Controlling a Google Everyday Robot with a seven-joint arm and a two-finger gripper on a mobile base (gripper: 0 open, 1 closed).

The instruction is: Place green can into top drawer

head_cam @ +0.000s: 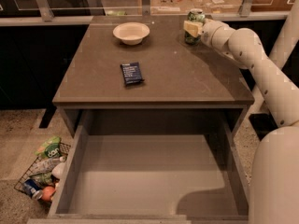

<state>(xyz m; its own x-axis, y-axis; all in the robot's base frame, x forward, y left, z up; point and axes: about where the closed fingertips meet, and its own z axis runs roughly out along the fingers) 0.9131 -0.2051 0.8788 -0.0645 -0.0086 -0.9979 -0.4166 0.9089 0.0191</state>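
The green can (195,17) stands near the far right corner of the grey-brown table (187,78). My gripper (193,28) reaches in from the right on its white arm and is closing around the can, with a cream finger (191,28) across the can's front. The can's base is at or just above the tabletop; I cannot tell which. The top drawer (149,171) is pulled wide open below the table's front edge, and its flat grey floor is bare.
A white bowl (131,32) sits at the far middle of the table. A dark blue flat packet (131,73) lies near the table's centre. A wire basket (39,176) of packets and cans sits on the floor at the left. A glass rail runs behind the table.
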